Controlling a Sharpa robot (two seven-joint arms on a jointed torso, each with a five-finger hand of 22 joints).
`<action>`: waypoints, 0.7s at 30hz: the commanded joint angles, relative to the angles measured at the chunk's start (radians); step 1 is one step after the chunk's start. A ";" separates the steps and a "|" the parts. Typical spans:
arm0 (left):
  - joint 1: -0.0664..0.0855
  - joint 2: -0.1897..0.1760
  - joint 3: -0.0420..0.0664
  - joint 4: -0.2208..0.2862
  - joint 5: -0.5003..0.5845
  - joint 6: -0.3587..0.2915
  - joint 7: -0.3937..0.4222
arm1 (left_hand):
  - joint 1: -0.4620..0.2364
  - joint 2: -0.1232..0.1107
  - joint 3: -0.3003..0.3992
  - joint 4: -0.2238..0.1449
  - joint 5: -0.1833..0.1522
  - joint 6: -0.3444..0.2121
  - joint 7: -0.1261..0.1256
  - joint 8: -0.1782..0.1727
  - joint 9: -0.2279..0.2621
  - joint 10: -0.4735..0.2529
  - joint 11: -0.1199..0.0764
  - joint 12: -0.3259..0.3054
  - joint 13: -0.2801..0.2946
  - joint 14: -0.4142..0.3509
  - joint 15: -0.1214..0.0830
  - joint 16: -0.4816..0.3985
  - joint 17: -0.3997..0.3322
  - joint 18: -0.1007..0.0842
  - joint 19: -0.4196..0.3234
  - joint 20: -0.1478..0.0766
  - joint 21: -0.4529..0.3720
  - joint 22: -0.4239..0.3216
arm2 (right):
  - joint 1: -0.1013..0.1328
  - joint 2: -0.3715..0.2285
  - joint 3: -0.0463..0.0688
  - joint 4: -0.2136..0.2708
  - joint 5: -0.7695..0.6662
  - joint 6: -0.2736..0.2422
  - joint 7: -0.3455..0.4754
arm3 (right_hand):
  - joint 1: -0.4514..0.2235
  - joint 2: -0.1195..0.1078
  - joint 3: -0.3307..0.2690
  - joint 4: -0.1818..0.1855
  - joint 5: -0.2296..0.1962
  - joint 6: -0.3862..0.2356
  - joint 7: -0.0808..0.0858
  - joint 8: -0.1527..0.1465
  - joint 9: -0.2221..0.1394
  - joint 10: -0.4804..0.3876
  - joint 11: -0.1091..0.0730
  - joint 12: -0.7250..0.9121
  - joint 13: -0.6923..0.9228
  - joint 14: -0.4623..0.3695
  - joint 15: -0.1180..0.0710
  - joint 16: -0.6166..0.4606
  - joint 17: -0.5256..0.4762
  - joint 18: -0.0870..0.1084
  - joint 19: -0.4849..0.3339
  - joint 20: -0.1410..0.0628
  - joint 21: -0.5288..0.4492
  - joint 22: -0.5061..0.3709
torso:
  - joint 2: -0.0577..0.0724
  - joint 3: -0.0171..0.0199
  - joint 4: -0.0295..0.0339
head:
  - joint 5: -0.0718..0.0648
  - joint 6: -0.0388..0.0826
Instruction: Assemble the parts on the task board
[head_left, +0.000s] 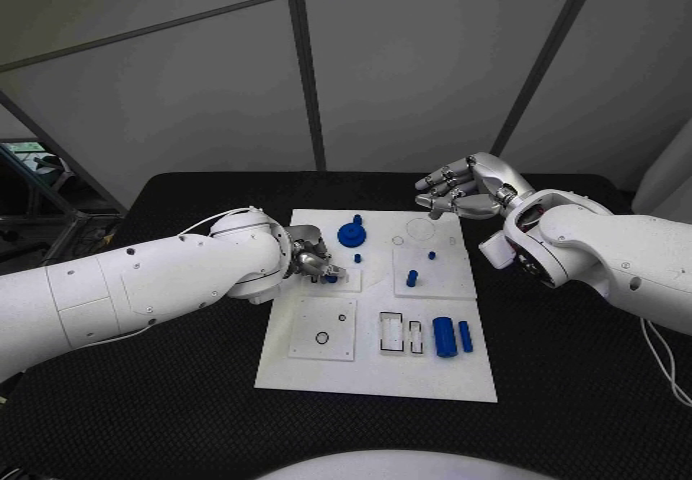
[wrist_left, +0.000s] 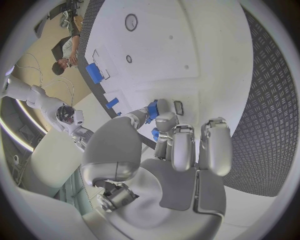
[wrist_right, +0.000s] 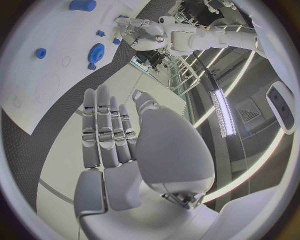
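The white task board (head_left: 378, 370) lies in the middle of the black table. My left hand (head_left: 306, 258) is low over the board's left side and pinches a small blue part (wrist_left: 152, 111) between thumb and a finger, also seen in the head view as a blue part (head_left: 330, 276). A blue gear (head_left: 352, 236) stands just beyond it. Two short blue pegs (head_left: 411, 278) stand on the right inset plate. Two blue cylinders (head_left: 446, 336) lie near the board's right edge. My right hand (head_left: 462, 190) hovers above the board's far right corner, fingers extended, holding nothing.
Rectangular slots (head_left: 391, 332) and a plate with small holes (head_left: 325, 330) take up the board's near half. A drawn circle (head_left: 420, 229) marks the board beyond the right plate. Black table (head_left: 577, 360) surrounds the board. The blue gear (wrist_right: 96, 51) also appears in the right wrist view.
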 joint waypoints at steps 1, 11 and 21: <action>-0.001 0.003 -0.001 -0.001 -0.003 0.013 -0.005 | -0.009 0.004 -0.007 0.002 0.001 0.010 -0.001 -0.003 0.000 0.007 0.000 0.003 0.001 0.075 -0.009 -0.003 0.160 -0.020 0.009 -0.001 0.004 0.072 | 0.002 0.002 0.001 0.000 -0.002 0.008 0.009 | -0.010 -0.001 -0.005 -0.001 0.004 -0.001 0.006 -0.006 0.000 -0.003 0.004 -0.006 -0.001 0.007 0.002 -0.005 -0.002 0.003 0.004 0.002 -0.004 -0.001 | 0.000 0.0000 -0.0003 | 0.000 0.000; -0.001 0.005 -0.001 -0.005 -0.003 0.017 -0.004 | -0.017 0.005 -0.026 0.014 0.001 0.014 -0.003 -0.001 0.000 0.011 -0.002 0.008 0.005 0.075 -0.010 -0.003 0.160 -0.022 0.014 -0.002 0.009 0.080 | 0.002 0.002 0.001 -0.001 -0.002 0.008 0.009 | -0.011 -0.001 -0.006 -0.001 0.004 -0.001 0.006 -0.006 0.000 -0.004 0.004 -0.006 -0.002 0.007 0.003 -0.007 -0.002 0.003 0.004 0.003 -0.005 -0.002 | 0.000 0.0000 0.0009 | -0.002 -0.001; -0.001 0.005 -0.001 -0.003 -0.003 0.013 -0.006 | -0.024 0.004 -0.044 0.025 0.001 0.019 -0.005 0.001 0.001 0.015 -0.004 0.010 0.007 0.075 -0.012 -0.003 0.160 -0.023 0.017 -0.003 0.013 0.086 | 0.002 0.001 0.001 -0.001 -0.002 0.008 0.009 | -0.012 -0.001 -0.007 -0.001 0.004 -0.001 0.007 -0.007 0.000 -0.004 0.005 -0.006 -0.003 0.007 0.003 -0.009 -0.002 0.003 0.004 0.003 -0.007 -0.003 | 0.000 -0.0004 0.0002 | -0.002 0.000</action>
